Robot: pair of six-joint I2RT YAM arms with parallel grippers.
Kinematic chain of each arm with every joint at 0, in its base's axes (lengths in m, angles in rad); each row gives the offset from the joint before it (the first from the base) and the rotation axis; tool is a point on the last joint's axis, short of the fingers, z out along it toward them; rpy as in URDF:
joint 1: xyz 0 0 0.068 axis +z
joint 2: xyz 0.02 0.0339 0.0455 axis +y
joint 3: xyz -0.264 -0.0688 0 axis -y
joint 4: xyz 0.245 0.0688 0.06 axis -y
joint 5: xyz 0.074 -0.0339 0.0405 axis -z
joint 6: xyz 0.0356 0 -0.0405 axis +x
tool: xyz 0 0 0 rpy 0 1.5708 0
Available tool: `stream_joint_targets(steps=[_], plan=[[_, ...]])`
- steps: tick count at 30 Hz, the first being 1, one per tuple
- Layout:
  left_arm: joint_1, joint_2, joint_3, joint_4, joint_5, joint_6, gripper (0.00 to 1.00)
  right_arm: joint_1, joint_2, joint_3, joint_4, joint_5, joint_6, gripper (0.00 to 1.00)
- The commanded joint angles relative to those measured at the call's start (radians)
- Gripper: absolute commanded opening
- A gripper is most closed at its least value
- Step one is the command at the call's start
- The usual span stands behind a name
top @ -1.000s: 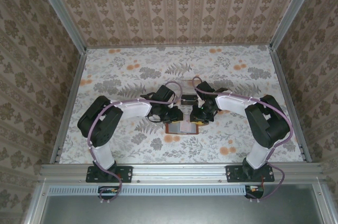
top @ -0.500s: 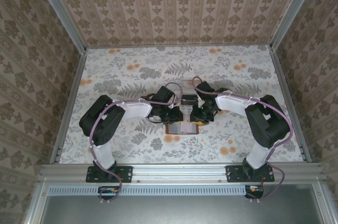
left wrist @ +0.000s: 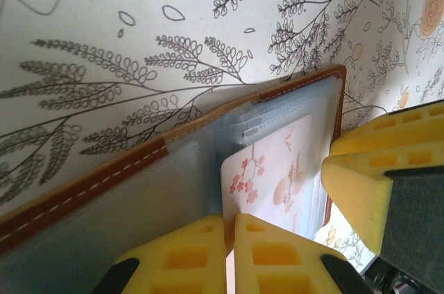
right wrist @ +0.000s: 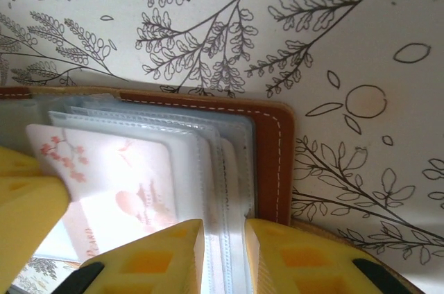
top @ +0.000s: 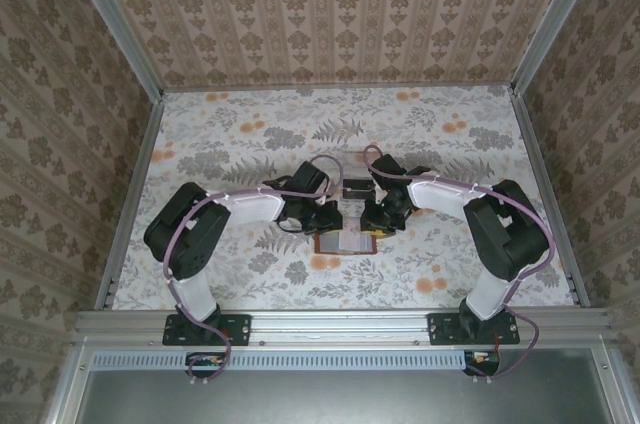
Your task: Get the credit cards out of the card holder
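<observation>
Freeing a credit card (left wrist: 267, 169)
Our left gripper (left wrist: 225, 228) pinched its edge, ready to pull; our right gripper (right wrist: 224, 238) clamped the card holder (right wrist: 272, 148) by its sleeves (right wrist: 232, 162), likely steadying it.

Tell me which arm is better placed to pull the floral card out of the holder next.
Left. The left gripper is pinched shut on the edge of the floral card, while the right gripper clamps the sleeves of the card holder, likely steadying it.

No legible text on credit card (right wrist: 104, 183)
</observation>
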Motion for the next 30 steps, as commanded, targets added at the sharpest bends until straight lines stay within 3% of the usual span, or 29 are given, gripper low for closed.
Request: stream_joint_targets(steps=[1,10,21,30], plan=[[0.011,-0.034,-0.019,-0.087,-0.038,0.042,0.08,0.001,0.012,0.006,-0.071,0.077,-0.014,0.25],[0.012,-0.038,-0.012,-0.092,-0.034,0.049,0.07,0.006,-0.017,0.016,-0.074,0.065,-0.007,0.25],[-0.001,0.029,0.002,0.030,0.025,-0.008,0.06,0.016,-0.042,0.004,0.059,-0.108,0.045,0.25],[-0.003,0.041,0.003,0.026,0.028,-0.007,0.06,0.017,0.019,0.001,0.050,-0.086,0.035,0.25]])
